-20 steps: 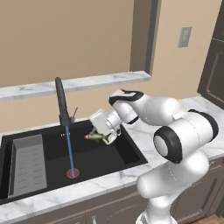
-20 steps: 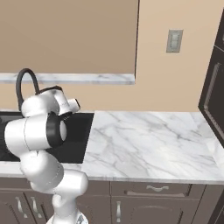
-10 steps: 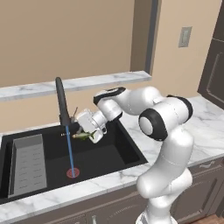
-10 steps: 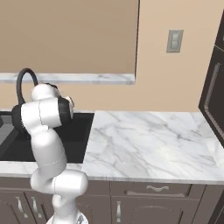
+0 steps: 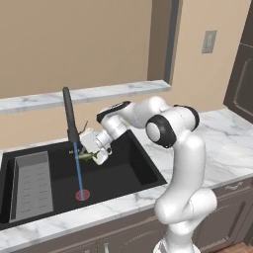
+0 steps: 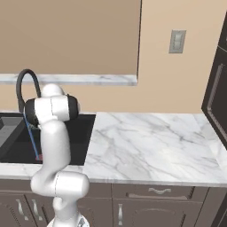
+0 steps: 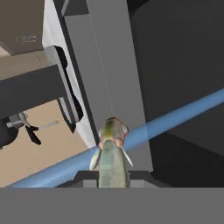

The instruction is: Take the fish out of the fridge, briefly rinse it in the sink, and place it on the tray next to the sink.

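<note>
Greenish-silver fish is clamped in your gripper, jaws closed tight on it, over the black sink. Its head pokes into the blue water stream falling from the black faucet. Grey ribbed rack sits at the basin's left.

A tan wall stands behind my gripper. White marble counter lies to its right, dark cabinets below.
</note>
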{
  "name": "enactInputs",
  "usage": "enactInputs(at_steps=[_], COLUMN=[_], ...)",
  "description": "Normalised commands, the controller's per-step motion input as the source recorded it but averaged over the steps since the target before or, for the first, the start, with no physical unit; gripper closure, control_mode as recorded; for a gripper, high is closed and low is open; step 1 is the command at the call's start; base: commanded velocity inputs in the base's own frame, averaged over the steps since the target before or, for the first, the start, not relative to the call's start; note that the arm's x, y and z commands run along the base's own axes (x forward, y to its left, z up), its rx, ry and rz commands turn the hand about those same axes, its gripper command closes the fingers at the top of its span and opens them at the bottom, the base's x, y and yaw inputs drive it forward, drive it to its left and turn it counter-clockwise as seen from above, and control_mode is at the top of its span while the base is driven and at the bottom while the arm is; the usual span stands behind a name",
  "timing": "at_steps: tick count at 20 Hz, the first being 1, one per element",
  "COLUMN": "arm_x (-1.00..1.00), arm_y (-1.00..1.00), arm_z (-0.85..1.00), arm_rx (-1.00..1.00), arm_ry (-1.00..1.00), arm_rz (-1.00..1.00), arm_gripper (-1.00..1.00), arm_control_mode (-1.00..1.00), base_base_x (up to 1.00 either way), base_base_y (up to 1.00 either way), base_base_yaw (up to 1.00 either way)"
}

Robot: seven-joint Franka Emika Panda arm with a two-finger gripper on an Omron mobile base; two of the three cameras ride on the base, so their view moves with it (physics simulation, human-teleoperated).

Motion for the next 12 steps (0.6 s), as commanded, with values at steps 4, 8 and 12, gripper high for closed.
enactInputs(at_steps=[4,8,12], arm_x=[0.52,0.33,0.07], arm_y=[0.01,0.0,0.0], arm_z=[-0.1,-0.03,-0.02], arm_rx=[0.0,0.0,0.0], arm_ry=[0.0,0.0,0.03], arm_rz=[0.0,0.0,0.0], arm_gripper=[1.0,1.0,1.0], arm_control_mode=[-1.0,-1.0,-1.0], base_base_x=[0.0,0.0,0.0], base_base_y=[0.0,0.0,0.0], base_base_yaw=[0.0,0.0,0.0])
